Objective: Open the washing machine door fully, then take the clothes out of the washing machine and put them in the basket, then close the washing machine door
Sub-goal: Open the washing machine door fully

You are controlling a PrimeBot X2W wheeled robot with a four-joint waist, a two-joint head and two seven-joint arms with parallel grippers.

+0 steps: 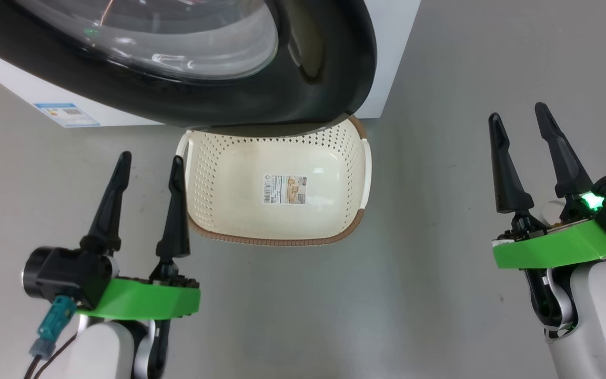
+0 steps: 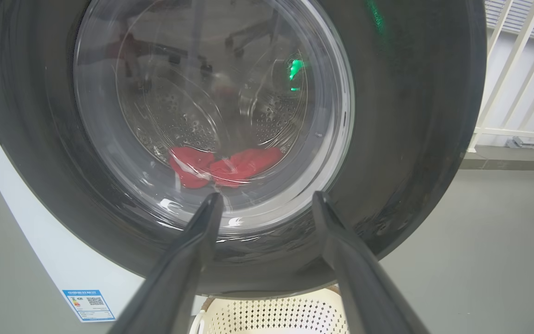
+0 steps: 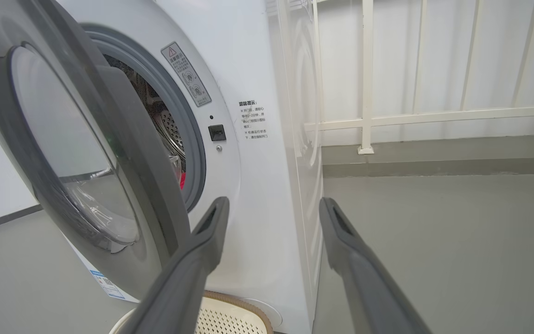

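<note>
Presently, the left gripper [image 1: 151, 157] is seen with its fingers [image 1: 108, 205] spread wide, with nothing held or touched; it is positioned just left of the basket [image 1: 219, 158]. The right gripper [image 1: 517, 111] is likewise spread and empty, well to the basket's right over the floor [image 1: 440, 289]. The washing machine door [image 1: 313, 63] is found partly open, overhanging the basket's far rim. The clothes [image 2: 230, 167] are observed through the door glass, lying low in the drum [image 2: 179, 125] of the washing machine [image 3: 257, 69].
</note>
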